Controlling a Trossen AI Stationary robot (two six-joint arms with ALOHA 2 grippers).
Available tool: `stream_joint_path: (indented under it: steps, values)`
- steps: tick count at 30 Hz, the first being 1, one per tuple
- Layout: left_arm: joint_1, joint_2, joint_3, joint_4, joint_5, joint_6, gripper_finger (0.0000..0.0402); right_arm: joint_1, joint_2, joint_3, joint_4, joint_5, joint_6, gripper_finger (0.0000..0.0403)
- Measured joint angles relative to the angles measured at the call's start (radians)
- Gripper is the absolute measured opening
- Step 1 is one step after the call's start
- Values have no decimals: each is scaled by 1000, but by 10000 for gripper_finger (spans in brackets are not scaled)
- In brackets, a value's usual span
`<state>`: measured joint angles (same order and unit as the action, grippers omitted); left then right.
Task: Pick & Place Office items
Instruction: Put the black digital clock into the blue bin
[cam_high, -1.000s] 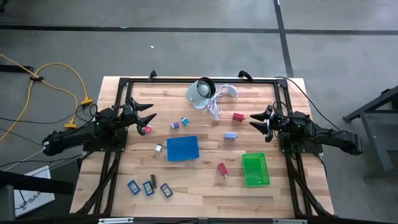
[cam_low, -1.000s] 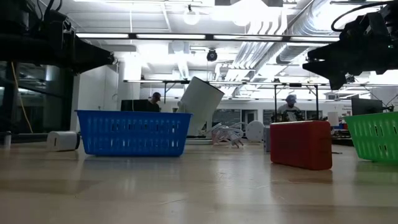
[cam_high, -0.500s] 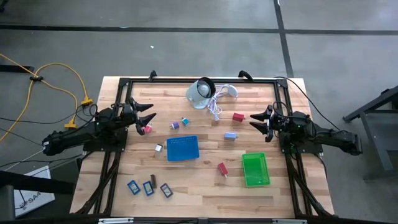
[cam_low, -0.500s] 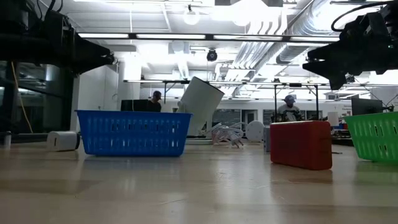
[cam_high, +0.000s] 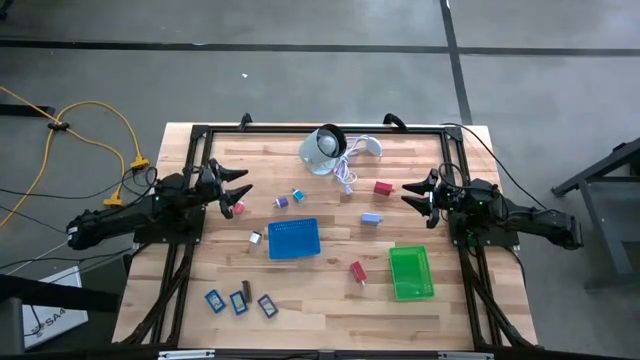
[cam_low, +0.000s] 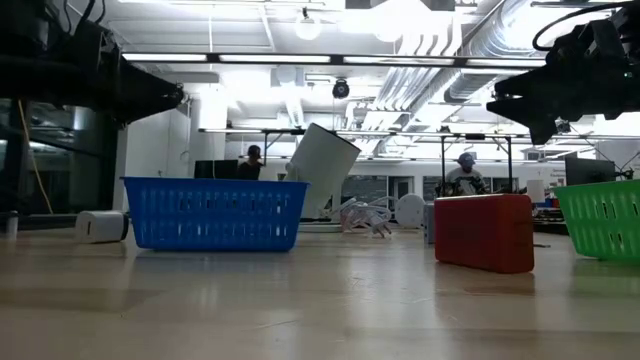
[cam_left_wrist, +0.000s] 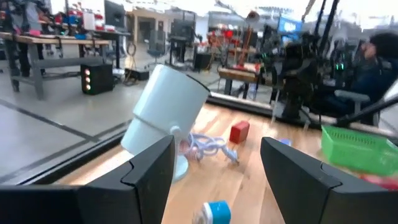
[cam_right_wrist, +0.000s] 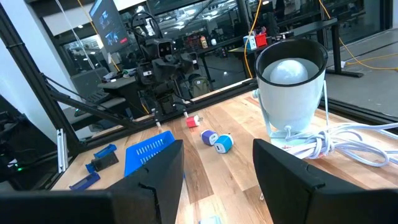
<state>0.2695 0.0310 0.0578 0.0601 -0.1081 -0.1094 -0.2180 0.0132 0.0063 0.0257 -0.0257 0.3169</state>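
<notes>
The office items lie scattered on the wooden table: a red block, a pale blue block, another red block, a small red piece, a purple bit, a blue bit, a silver clip and three dark blue rectangles near the front left. My left gripper hovers open just beyond the small red piece. My right gripper hovers open right of the red block. Both wrist views show open fingers with nothing between them.
A blue mesh basket stands mid-table and a green one at the front right. A white round device with its white cable sits near the far edge. A black frame borders the table. People show in the room behind.
</notes>
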Motion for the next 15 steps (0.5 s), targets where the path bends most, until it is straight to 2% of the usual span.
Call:
stream_joint_path:
  steps: [4, 9, 15]
  values:
    - [-5, 67, 71, 0, 9, 9, 232, 0, 0, 0, 0, 0, 0, 179]
    - [-42, 201, 210, -91, 0, 39, 232, 0, 0, 0, 0, 0, 0, 179]
    - [-112, 391, 393, -260, -17, -18, 232, 0, 0, 0, 0, 0, 0, 179]
